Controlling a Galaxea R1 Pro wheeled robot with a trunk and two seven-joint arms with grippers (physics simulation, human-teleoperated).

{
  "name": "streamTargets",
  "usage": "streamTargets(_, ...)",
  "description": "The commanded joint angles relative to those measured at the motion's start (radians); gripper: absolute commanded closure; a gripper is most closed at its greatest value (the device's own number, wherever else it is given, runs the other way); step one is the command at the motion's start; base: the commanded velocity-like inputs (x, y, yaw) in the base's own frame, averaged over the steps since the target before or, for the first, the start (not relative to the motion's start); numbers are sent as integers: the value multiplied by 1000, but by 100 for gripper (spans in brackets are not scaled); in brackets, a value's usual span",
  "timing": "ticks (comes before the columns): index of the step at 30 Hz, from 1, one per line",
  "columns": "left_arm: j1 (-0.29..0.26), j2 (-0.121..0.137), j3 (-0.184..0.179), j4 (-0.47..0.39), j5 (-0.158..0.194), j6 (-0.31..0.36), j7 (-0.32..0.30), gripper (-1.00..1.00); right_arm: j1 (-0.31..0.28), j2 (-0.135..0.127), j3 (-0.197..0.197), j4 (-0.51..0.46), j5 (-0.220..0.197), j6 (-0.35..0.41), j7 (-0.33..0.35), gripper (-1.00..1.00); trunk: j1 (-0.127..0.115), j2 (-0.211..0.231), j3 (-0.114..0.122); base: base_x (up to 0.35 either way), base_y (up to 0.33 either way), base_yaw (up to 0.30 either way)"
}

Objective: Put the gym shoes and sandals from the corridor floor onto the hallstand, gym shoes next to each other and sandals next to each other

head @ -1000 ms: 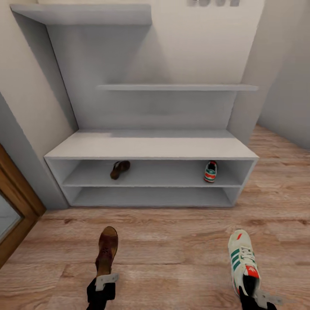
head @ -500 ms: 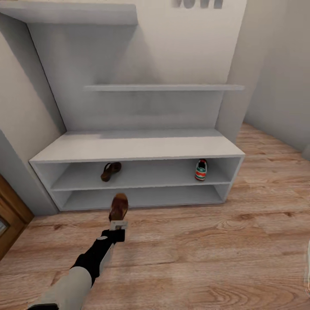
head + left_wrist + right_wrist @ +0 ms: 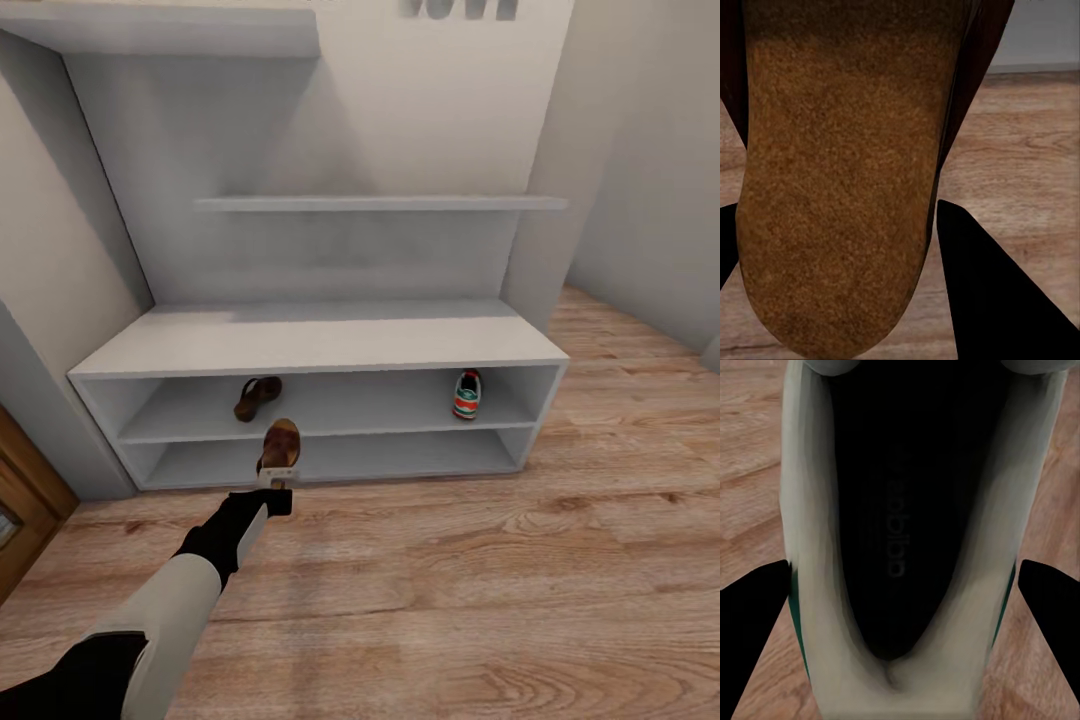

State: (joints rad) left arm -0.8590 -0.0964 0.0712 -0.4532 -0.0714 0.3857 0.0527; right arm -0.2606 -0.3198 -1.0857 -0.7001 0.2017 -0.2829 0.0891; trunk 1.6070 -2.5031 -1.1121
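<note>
Left gripper point(image 3: 276, 482), clamped on second sandal point(image 3: 280, 446): now nearer hallstand point(image 3: 320, 340), approaching shelved sandal point(image 3: 257, 397). Right gripper point(image 3: 900, 585): grips gym shoe point(image 3: 900, 532). Pairing imminent.

The left arm point(image 3: 170, 600) has a pale grey-white forearm shell, smooth and rounded, with black sections above it and at the wrist. A small light grey metal bracket sits at the wrist's far end. In both wrist views the fingers point(image 3: 997, 300) show as plain black wedges without markings.

Two sandals point(image 3: 258, 397) point(image 3: 280, 445), two gym shoes point(image 3: 466, 394) point(image 3: 900, 547), one hallstand point(image 3: 320, 340).
</note>
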Motion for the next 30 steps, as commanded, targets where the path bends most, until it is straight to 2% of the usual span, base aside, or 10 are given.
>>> streamTargets(1, -1, -1, 7, -2, -11, 7, -3, 100, -2, 1, -7, -2, 8, -4, 8, 100, 0, 0, -1, 0, 0, 0)
streamTargets(6, -1, 2, 7, -4, -12, 13, -3, 100, -2, 5, -5, -18, 9, 16, 8, 100, 0, 0, -1, 0, 0, 0)
streamTargets(13, -8, -2, 7, -5, -9, 16, -4, 100, -2, 5, -5, -35, 9, 107, 8, 100, 0, 0, -1, 0, 0, 0)
streamTargets(19, -16, -5, 8, -16, -8, 19, -5, 100, -2, 6, -5, -65, 8, 132, 8, 100, 2, -2, -30, 0, 0, 0)
streamTargets(22, -16, -5, 8, -30, -8, 50, -5, 100, -2, 7, -5, -70, 8, 135, 8, 100, 4, -2, -46, 0, 0, 0)
streamTargets(30, -10, -3, 9, -41, -8, 66, -5, 100, -2, 7, -6, -71, 8, 136, 8, 100, 4, -2, -54, 0, 0, 0)
